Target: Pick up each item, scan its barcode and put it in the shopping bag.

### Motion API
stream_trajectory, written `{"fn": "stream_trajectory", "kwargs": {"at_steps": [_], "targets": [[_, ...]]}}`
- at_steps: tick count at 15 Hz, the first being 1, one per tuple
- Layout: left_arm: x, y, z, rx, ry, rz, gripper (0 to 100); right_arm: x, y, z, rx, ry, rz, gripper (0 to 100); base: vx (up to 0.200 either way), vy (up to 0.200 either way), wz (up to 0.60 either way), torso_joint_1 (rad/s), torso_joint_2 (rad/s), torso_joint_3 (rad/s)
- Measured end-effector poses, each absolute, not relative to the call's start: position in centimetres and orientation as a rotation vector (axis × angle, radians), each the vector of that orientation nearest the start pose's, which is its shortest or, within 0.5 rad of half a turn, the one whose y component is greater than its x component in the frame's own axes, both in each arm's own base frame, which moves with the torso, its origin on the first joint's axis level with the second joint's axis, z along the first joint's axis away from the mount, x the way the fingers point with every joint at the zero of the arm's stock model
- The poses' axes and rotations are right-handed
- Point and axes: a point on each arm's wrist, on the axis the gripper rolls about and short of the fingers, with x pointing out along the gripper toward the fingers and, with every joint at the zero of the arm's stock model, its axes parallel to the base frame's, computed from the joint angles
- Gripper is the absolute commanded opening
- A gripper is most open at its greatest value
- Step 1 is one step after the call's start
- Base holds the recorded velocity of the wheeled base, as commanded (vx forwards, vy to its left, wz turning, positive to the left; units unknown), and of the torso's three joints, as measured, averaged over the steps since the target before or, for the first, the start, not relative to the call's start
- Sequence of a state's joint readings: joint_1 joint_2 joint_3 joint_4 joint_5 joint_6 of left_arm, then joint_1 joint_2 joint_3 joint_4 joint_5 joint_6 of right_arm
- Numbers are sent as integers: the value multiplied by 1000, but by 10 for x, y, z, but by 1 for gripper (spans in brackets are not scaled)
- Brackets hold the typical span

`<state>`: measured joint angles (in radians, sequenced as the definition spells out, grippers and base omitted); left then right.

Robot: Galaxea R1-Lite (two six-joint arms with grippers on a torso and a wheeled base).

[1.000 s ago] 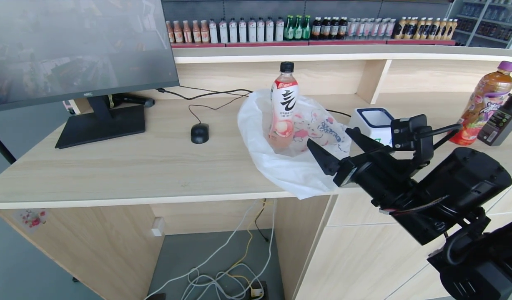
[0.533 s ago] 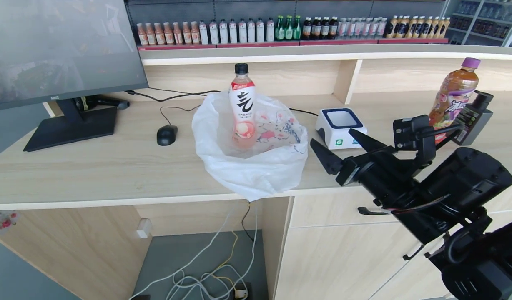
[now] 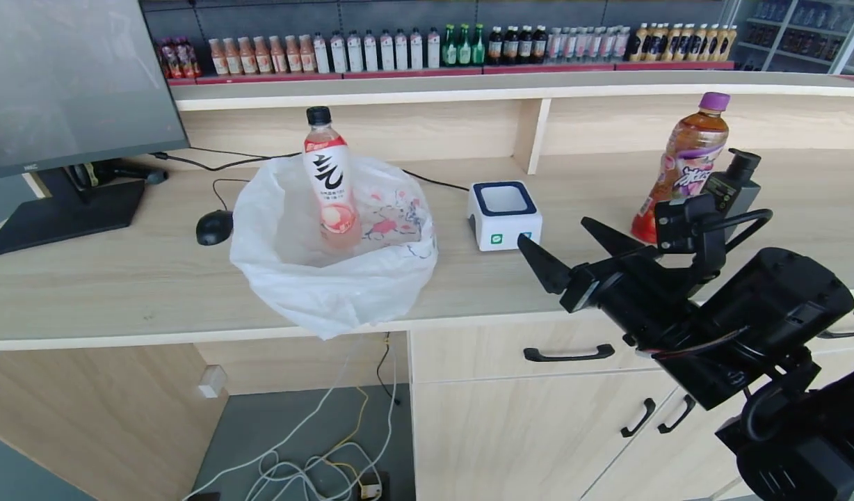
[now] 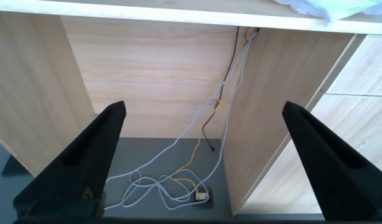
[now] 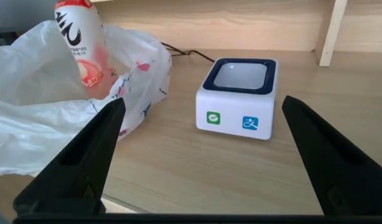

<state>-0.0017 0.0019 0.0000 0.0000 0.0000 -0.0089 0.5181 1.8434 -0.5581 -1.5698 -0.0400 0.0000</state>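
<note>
A white shopping bag [image 3: 329, 285] sits on the wooden counter [image 3: 121, 278] with a pink bottle [image 3: 328, 188] standing upright inside it. To its right is the white barcode scanner [image 3: 505, 217]. Farther right stand a brown tea bottle with a purple cap [image 3: 683, 163] and a small dark bottle [image 3: 731, 182]. My right gripper [image 3: 553, 233] hangs open and empty at the counter's front edge, just right of the scanner. The right wrist view has the scanner [image 5: 239, 106], the bag [image 5: 54, 130] and the pink bottle [image 5: 79, 43] ahead of the right gripper [image 5: 203, 102]. My left gripper [image 4: 203, 107] is open below the counter.
A monitor [image 3: 65, 76] and a mouse [image 3: 213, 227] stand at the counter's left. Drawer handles [image 3: 568, 355] line the cabinet below my right arm. Loose cables [image 4: 178, 180] lie on the floor in the gap under the counter. A shelf of drinks [image 3: 434, 49] runs along the back.
My whole body has moved to the right, so the whole scene has shifted left in the picture. My right gripper stays open and has moved along with my body; nothing on the counter has moved.
</note>
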Motion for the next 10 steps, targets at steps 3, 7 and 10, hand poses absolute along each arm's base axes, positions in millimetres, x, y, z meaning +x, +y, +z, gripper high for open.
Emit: {"fn": "stream_trajectory", "kwargs": {"at_steps": [3, 7, 10], "targets": [[-23, 0, 76, -10, 2, -2, 100, 262, 148, 171, 78, -273, 474, 100, 0, -200, 0, 2, 2, 2], [-23, 0, 76, -10, 2, -2, 100, 262, 148, 171, 78, -274, 474, 100, 0, -200, 0, 2, 1, 1], [-23, 0, 76, -10, 2, -2, 100, 261, 148, 169, 76, -266, 475, 100, 0, -200, 0, 2, -2, 5]]}}
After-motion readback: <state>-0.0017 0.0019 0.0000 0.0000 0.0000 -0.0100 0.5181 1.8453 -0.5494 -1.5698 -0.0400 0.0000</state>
